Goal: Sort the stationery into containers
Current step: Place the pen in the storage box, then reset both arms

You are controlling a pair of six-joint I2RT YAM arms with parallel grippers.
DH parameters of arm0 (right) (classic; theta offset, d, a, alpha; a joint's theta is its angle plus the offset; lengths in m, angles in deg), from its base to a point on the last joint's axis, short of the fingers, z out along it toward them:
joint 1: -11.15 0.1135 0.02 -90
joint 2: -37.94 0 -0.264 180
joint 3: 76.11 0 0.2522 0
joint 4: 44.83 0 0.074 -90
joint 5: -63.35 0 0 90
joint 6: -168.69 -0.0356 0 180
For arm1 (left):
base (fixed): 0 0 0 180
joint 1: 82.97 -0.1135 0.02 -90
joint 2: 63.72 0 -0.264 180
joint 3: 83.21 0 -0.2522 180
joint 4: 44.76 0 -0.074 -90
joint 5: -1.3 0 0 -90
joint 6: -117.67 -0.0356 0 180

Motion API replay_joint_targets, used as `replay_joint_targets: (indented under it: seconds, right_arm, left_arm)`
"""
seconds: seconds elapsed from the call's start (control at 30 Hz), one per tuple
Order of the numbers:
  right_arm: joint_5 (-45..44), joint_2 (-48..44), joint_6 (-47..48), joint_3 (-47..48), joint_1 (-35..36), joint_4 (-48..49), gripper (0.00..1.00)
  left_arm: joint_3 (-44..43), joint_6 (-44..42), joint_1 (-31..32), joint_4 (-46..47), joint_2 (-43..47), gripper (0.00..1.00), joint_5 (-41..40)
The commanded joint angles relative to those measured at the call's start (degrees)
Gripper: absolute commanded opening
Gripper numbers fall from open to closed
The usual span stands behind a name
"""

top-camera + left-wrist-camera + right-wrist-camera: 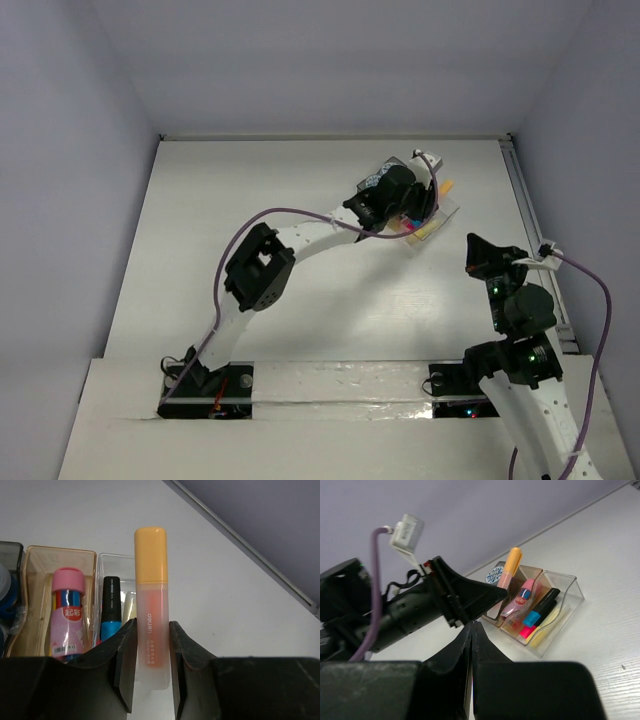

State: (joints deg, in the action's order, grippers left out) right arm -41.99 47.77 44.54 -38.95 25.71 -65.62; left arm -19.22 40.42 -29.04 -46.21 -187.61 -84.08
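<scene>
1. At the far right of the bench [300, 200], the left arm stretches out over the tray cluster. The right arm sits near its own base, well apart from the trays.
2. The left fingers [125, 650] pinch the orange marker [150, 580] around its frosted lower barrel, one finger on each side. The orange cap points away from the wrist.
3. The marker hangs above the trays, clear of the bench. From the wrist it overlaps the right edge of the clear tray [116, 558], but I cannot tell which compartment lies directly under it.
4. The amber tray [35, 555] is the middle one. The pink-topped stick [67, 615] lies in it, cap toward the far end.
5. The clear tray holds the black-blue marker [110, 610], with a pale yellow marker [129, 605] just beside it. From the right wrist, a pink marker end [525, 631] also shows there.
6. The dark grey tray [12, 547] sits at the left edge, with a blue-and-white pot [494, 574] inside it.
7. The right fingers [462, 647] are pressed together, with nothing between them. They point toward the trays from a distance.
</scene>
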Motion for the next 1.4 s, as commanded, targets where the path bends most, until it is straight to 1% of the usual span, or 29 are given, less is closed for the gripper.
replay_joint_targets:
  seconds: [0.0,0.03,0.17,0.47,0.53,0.57,0.63,0.67,0.73,0.77,0.8,0.83,0.87,0.93,0.97,1.03,1.07,1.1,1.2,1.23,1.3,1.33,1.37]
  right_arm:
    - [-3.3,-0.25,-0.3,-0.72,-0.42,0.35,0.04]
    - [-3.21,-0.16,-0.3,-0.72,-0.42,0.52,0.04]
    - [-2.77,0.81,-0.13,-0.72,-0.42,1.31,0.05]
    - [-2.07,1.25,0.14,-0.9,-0.42,1.67,0.07]
    - [-1.98,1.42,0.23,-0.9,-0.42,1.67,0.07]
    - [-1.98,1.51,0.23,-0.9,-0.42,1.75,0.07]
    - [-2.16,1.69,0.23,-0.81,-0.42,1.49,0.07]
    - [-2.16,1.6,0.31,-0.64,-0.42,1.23,0.07]
    - [-2.51,1.25,0.4,-0.2,-0.42,0.53,0.08]
    - [-2.6,0.99,0.4,-0.02,-0.42,0.35,0.08]
    - [-2.6,0.64,0.49,0.16,-0.42,0.09,0.08]
    - [-2.51,0.2,0.58,0.85,-0.42,-0.09,0.08]
    - [-2.42,-0.07,0.58,1.21,-0.42,-0.44,0.08]
    - [-2.25,-0.16,0.67,1.82,-0.42,-0.44,0.08]
    - [-2.25,0.02,0.67,2.52,-0.42,-0.62,0.09]
    - [-2.16,0.46,0.4,3.14,-0.42,-1.14,0.09]
    - [-1.98,0.72,0.4,3.84,-0.42,-1.32,0.1]
    - [-1.98,0.81,0.23,4.2,-0.42,-1.5,0.1]
    - [-1.72,0.99,0.05,5.42,-0.42,-2.03,0.11]
    - [-1.81,1.07,0.31,5.87,-0.42,-2.11,0.11]
    - [-1.72,1.68,1.36,8.23,-0.42,-2.46,0.11]
    - [-1.89,2.04,1.89,9.29,-0.42,-2.73,0.11]
    - [-2.07,2.56,2.42,10.6,-0.42,-3.6,0.14]
  left_arm:
    - [-8.29,-1.67,-1.29,-3.34,-3.36,0.0,7.86]
    - [-11.18,-2.11,-1.89,-5.18,-5.54,0.0,8.03]
    - [-15.77,-3.96,-1.9,-8.71,-9.34,0.0,7.51]
    - [-15.25,-4.05,-2.43,-9.5,-11.28,0.0,8.47]
    - [-14.99,-4.05,-2.43,-9.5,-11.45,0.02,8.39]
    - [-14.9,-4.23,-2.43,-9.68,-11.46,0.09,8.3]
    - [-14.81,-4.4,-2.43,-9.77,-11.37,0.14,8.12]
    - [-14.64,-4.4,-2.43,-9.77,-11.28,0.22,7.77]
    - [-14.11,-4.4,-2.43,-9.51,-10.67,0.31,7.16]
    - [-13.85,-4.4,-2.43,-9.42,-10.23,0.39,6.89]
    - [-13.41,-4.23,-2.43,-9.07,-9.79,0.42,5.93]
    - [-12.88,-4.23,-2.43,-8.11,-8.65,0.45,5.58]
    - [-11.57,-4.23,-2.43,-7.58,-7.86,0.51,5.22]
    - [-10.6,-3.97,-2.43,-6.17,-6.11,0.57,4.26]
    - [-10.42,-4.05,-2.43,-6.08,-5.57,0.63,4.17]
    - [-10.42,-3.97,-2.43,-6.08,-4.08,0.65,3.47]
    - [-9.98,-4.05,-2.43,-5.9,-3.2,0.68,2.94]
    - [-9.11,-3.97,-2.43,-5.55,-2.15,0.69,2.33]
    - [-3.14,-3.18,-2.43,-1.69,4.96,0.69,1.1]
    - [-1.3,-2.83,-2.43,0.93,9.77,0.69,0.83]
    - [6.43,-1.42,-2.43,4.28,15.5,0.69,-1.01]
    - [9.33,-0.81,-2.43,7.95,21.97,0.7,-2.24]
    - [16.14,-0.28,-2.43,9.99,25.77,0.71,-3.9]
